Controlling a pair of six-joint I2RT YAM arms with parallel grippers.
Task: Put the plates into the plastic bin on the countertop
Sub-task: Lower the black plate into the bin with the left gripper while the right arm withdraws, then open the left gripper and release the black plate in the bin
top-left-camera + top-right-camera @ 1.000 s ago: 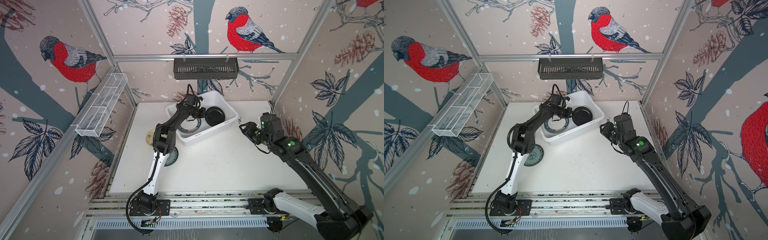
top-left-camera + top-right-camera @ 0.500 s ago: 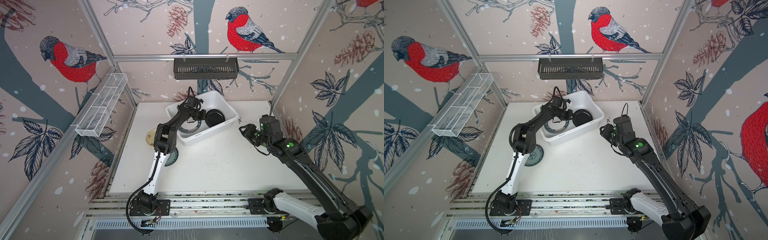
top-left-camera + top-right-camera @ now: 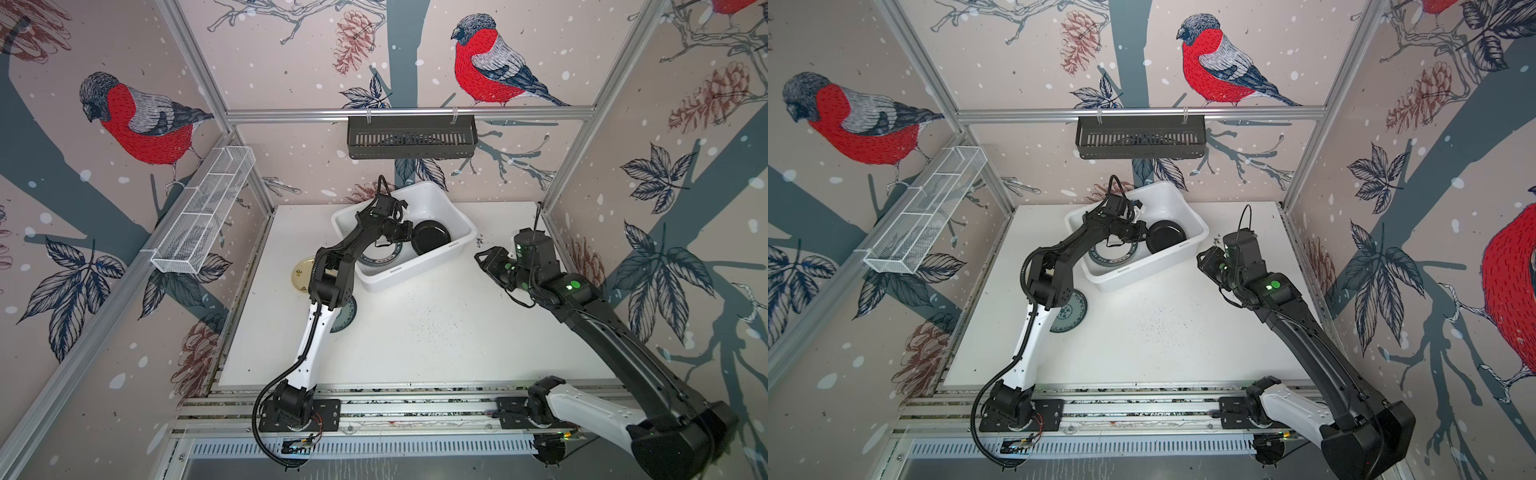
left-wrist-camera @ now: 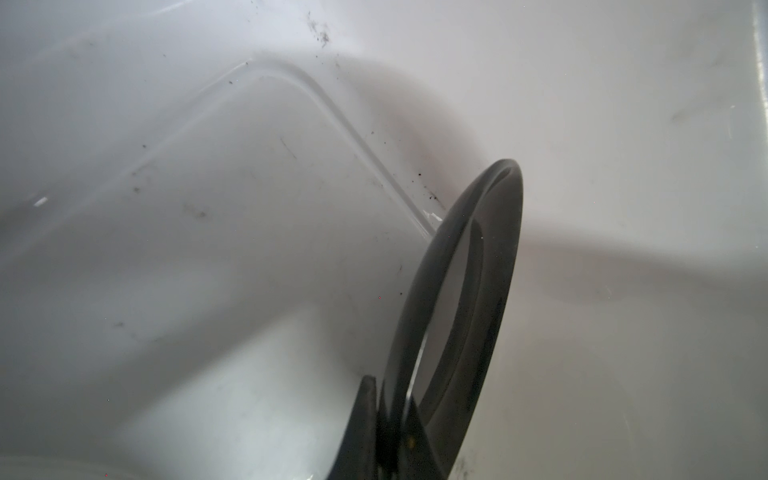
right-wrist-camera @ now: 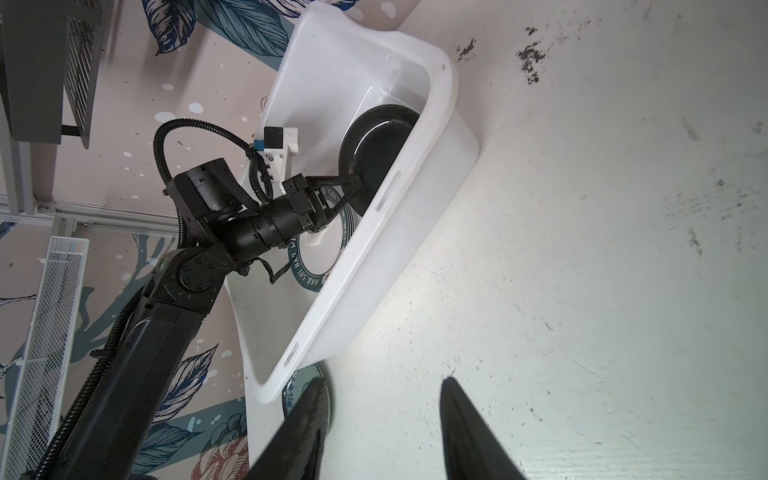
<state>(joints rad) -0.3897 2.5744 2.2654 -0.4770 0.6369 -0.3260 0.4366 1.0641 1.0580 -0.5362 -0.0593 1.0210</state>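
The white plastic bin (image 3: pixel 415 272) (image 3: pixel 1142 276) (image 5: pixel 440 104) stands at the back of the countertop (image 3: pixel 436 332). My left gripper (image 3: pixel 409 236) (image 3: pixel 1144 235) (image 4: pixel 390 395) (image 5: pixel 358 183) reaches inside it, shut on the rim of a glossy black plate (image 3: pixel 432 237) (image 3: pixel 1167 236) (image 4: pixel 478 270) (image 5: pixel 374 145), which stands tilted near the bin's wall. A white plate with a dark-green lettered rim (image 3: pixel 380 259) (image 3: pixel 1113 259) (image 5: pixel 316 266) lies flat in the bin. A teal plate (image 3: pixel 345 318) (image 3: pixel 1069 316) (image 5: pixel 291 388) and a pale yellow plate (image 3: pixel 301 274) lie on the countertop beside the left arm. My right gripper (image 3: pixel 482 259) (image 3: pixel 1202 259) (image 5: pixel 382 382) hangs open and empty, right of the bin.
A black slotted basket (image 3: pixel 411 137) hangs on the back wall above the bin. A white wire-mesh basket (image 3: pixel 203 224) hangs on the left wall. Aluminium rails (image 3: pixel 415 409) edge the front. Dark specks dot the countertop.
My left gripper has shifted slightly deeper into the bin with the black plate. The right arm has barely moved.
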